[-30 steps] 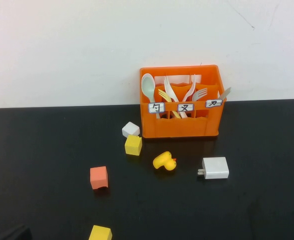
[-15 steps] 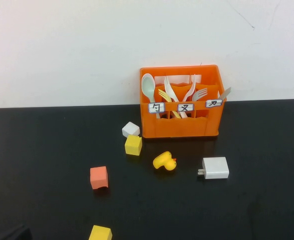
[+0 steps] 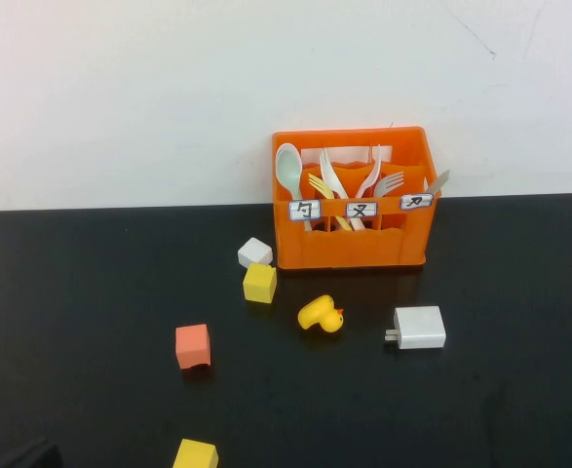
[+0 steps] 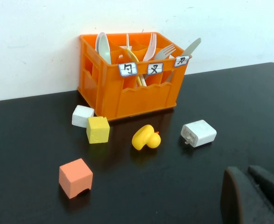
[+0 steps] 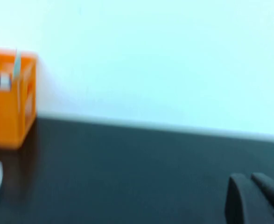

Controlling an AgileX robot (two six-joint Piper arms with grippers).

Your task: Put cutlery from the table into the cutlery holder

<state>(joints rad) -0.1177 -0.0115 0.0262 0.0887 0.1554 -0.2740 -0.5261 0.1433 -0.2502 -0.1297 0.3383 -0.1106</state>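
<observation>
- Standing upright in the orange cutlery holder (image 3: 352,213) at the back of the table (image 3: 91,283), against the white wall, the cutlery is already stowed and none is seen lying on the black surface.
- The creamy white fork (image 3: 326,174) and the pale pink fork (image 3: 370,175) are kept in the middle compartments, tines up and leaning on the dividers, presumably so the handles drop inside while the heads stay visible.
- A pale green spoon (image 3: 287,168) is kept in the left compartment, a small yellow fork (image 3: 318,185) sits between spoon and white fork, and a grey knife (image 3: 436,181) pokes out at the right end, each behind one of three white labels, which suggests sorting by type.
- Loose items are left in front of the holder: a white block (image 3: 254,253) touching a yellow block (image 3: 259,283), a rubber duck (image 3: 321,315), a white charger (image 3: 419,328), an orange block (image 3: 192,346) and another yellow block (image 3: 195,455) at the near edge.
- The left gripper (image 4: 253,196) is held high near the front of the table, well apart from the holder, with its jaws closed on nothing.
- The right gripper (image 5: 256,198) is held high on the right side, jaws closed and empty.
- The task is judged finished, the left arm apparently parked and the right one still moving.
</observation>
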